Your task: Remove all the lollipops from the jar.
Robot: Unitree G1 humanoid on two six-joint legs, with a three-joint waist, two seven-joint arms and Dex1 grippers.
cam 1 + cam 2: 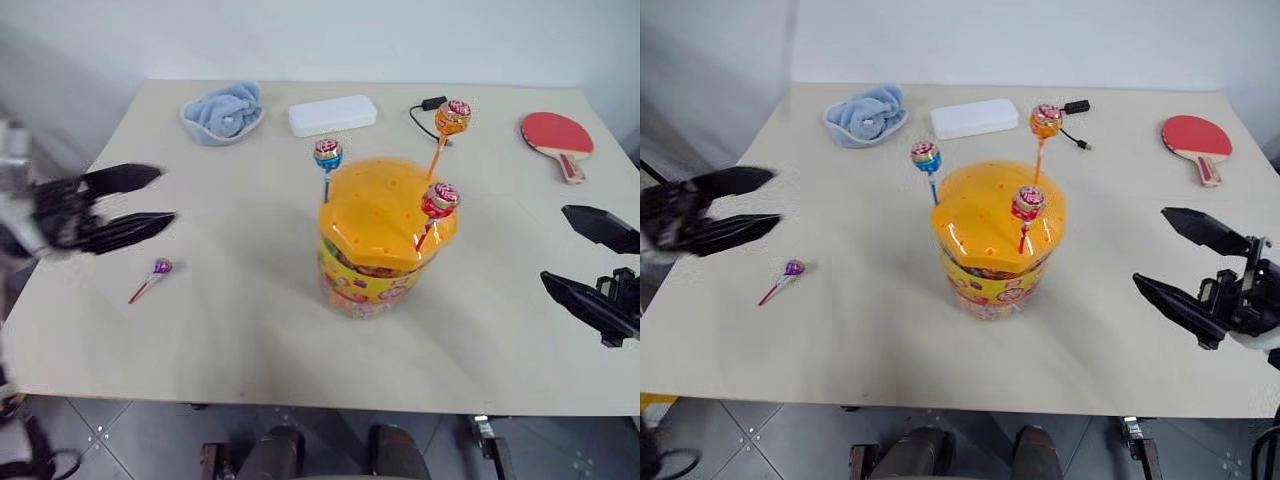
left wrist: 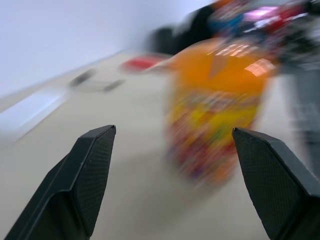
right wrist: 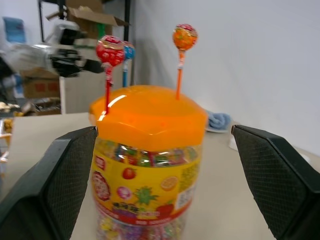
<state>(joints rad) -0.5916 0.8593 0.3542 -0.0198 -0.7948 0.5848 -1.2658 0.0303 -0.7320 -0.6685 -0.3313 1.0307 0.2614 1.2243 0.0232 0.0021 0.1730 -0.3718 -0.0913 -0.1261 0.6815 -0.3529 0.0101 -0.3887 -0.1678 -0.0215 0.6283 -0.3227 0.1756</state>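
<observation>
L gripper [image 1: 168,196] up off the table [image 1: 250,330] at its left edge, fingers spread wide w/ nothing between, tips aimed across toward the jar [image 1: 385,240]; blurred in head views. R gripper [image 1: 1152,252] at the opposite side, also splayed fully, empty, tips toward the jar from the right. Jar upright about midway between the two grippers, well apart from both, framed between the finger pairs in each wrist view; orange domed lid on, clear body w/ yellow-red label. Three lollipops standing in the lid: blue one [image 1: 327,154] on the side facing L gripper, orange one [image 1: 452,117] tallest, at the far edge of the lid, red one [image 1: 440,199] on the near edge, closest of the three to R gripper. Purple lollipop [image 1: 161,266] out of the jar, flat on the table just below and slightly inboard of L gripper tips, near but not touching, red stick trailing toward the near-left table edge. Beyond L gripper, at the far side: blue cloth [image 1: 224,112]; white box [image 1: 332,115] next to it, behind the jar. Black cable w/ plug [image 1: 428,108] near the orange pop's head. Red paddle [image 1: 556,138] at far right, beyond R gripper, well apart
</observation>
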